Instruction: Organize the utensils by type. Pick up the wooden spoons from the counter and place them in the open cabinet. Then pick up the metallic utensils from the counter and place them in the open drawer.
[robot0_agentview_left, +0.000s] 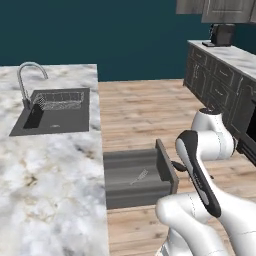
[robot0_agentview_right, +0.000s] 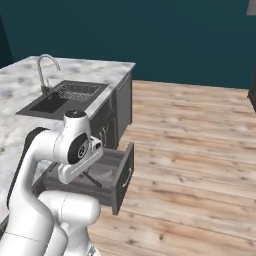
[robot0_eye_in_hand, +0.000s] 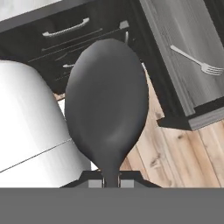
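Gripper (robot0_eye_in_hand: 111, 180) pinched on dark metal spoon (robot0_eye_in_hand: 107, 105) handle, bowl pointing away along the fingers, beside open drawer (robot0_eye_in_hand: 175, 65). Fork (robot0_eye_in_hand: 197, 61) lies diagonally inside drawer, tines toward its front.

This is a home kitchen, rendered rather than filmed. A marble tabletop (robot0_agentview_left: 50, 175) with tan and grey veins carries a sunken dark sink (robot0_agentview_left: 52, 112) with a curved silver faucet (robot0_agentview_left: 27, 80) and a wire basket (robot0_agentview_left: 59, 100) inside it, and below it an open dark grey drawer (robot0_agentview_left: 137, 177) holds a silver fork (robot0_eye_in_hand: 197, 61). Wood-plank flooring (robot0_agentview_right: 190, 150) runs to a teal wall (robot0_agentview_left: 125, 35), where a second run of dark grey cabinets (robot0_agentview_left: 215, 80) with silver handles stands under wall cabinets (robot0_agentview_left: 220, 10), with a small dark appliance (robot0_agentview_left: 221, 35) on its stone top.
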